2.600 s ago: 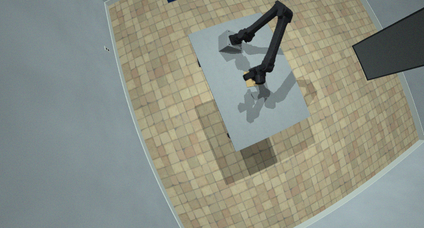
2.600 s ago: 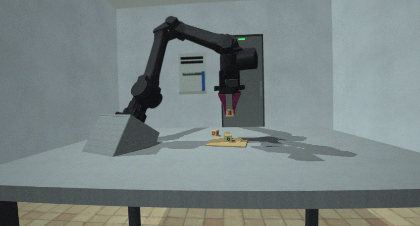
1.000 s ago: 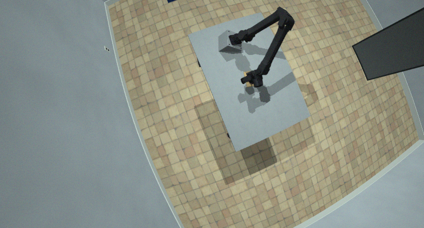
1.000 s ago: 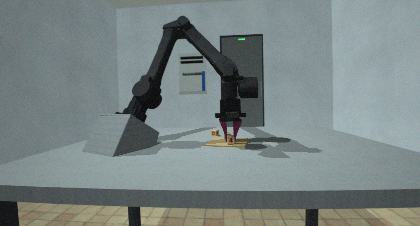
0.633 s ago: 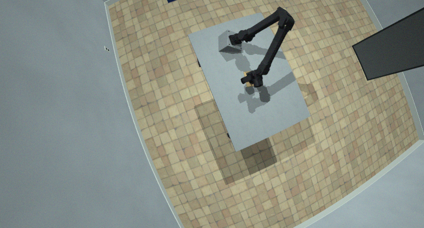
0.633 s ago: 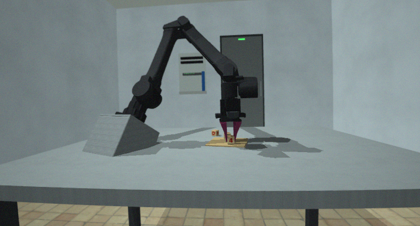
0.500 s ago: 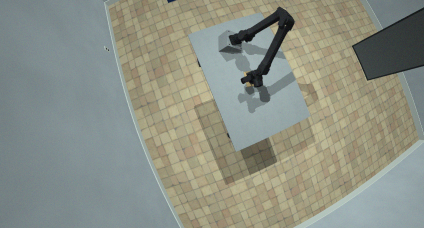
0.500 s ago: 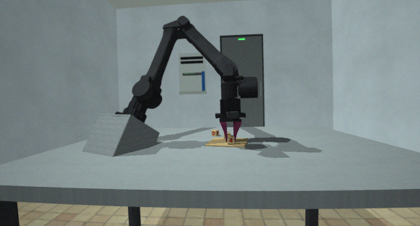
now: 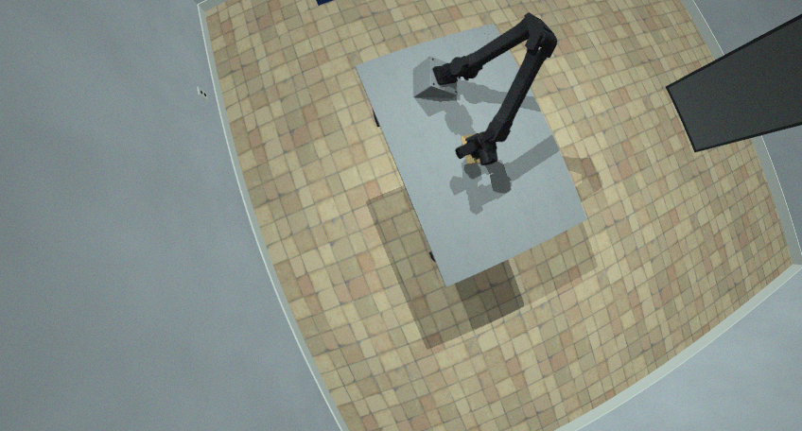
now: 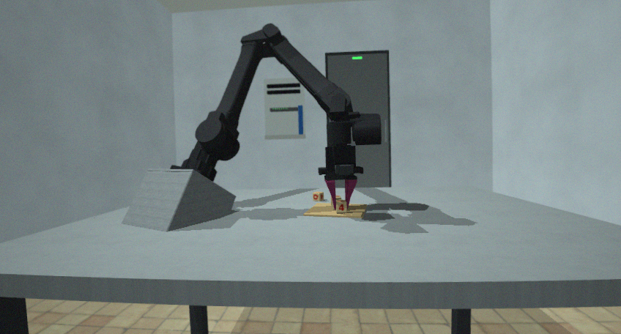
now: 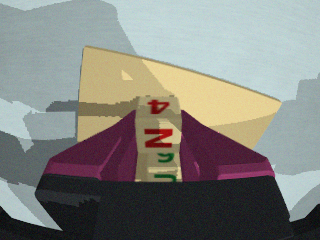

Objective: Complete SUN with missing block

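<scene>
My gripper (image 10: pixel 340 206) (image 11: pixel 158 118) (image 9: pixel 471 150) points straight down over the tan mat (image 10: pixel 320 210) (image 11: pixel 220 103) (image 9: pixel 463 139) and is shut on a wooden block (image 10: pixel 340 206) (image 11: pixel 158 138). That block shows a red N on top and a red 4 on its outer side. It sits at the mat's surface; I cannot tell whether it rests on the mat. A block with a green letter (image 11: pixel 163 166) lies right behind it in line, partly hidden by my palm. Another block with a red mark (image 10: pixel 318 195) lies on the table off the mat, at its far left.
The arm's grey wedge-shaped base (image 10: pixel 174 202) (image 9: pixel 433 81) stands at the left of the grey table (image 10: pixel 479 252) (image 9: pixel 506 224). Arm shadows fall across the table around the mat. A door and a wall poster are behind.
</scene>
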`<action>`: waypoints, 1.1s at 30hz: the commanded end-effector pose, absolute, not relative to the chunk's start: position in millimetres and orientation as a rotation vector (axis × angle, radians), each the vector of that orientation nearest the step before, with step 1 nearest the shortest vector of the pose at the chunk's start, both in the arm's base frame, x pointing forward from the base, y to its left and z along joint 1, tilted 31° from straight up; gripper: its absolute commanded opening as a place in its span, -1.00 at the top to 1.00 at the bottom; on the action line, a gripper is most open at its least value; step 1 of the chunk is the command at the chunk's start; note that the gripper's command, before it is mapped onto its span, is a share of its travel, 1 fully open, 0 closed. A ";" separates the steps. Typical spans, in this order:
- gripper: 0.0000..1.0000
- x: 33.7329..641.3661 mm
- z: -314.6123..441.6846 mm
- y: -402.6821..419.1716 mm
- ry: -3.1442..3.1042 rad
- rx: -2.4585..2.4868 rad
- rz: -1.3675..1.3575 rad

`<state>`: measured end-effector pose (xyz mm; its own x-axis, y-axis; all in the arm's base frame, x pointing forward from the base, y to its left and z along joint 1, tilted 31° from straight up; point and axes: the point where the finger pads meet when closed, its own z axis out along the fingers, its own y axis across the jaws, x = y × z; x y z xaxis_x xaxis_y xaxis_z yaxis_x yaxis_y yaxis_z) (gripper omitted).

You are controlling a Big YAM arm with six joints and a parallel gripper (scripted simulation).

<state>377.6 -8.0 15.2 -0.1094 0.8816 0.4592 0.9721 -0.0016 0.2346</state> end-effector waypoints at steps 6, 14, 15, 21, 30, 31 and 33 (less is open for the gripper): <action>0.61 375.8 9.7 -3.0 -2.079 -1.961 -0.732; 0.61 375.8 9.6 -3.0 -2.079 -1.961 -0.732; 0.61 375.7 9.6 -3.0 -2.080 -1.961 -0.732; 0.61 375.8 10.9 -3.3 -2.088 -1.960 -0.740; 0.61 373.9 16.3 -8.2 -2.100 -1.969 -0.758; 0.61 373.9 16.4 -8.3 -2.101 -1.969 -0.758; 0.61 373.7 16.1 -8.3 -2.100 -1.969 -0.758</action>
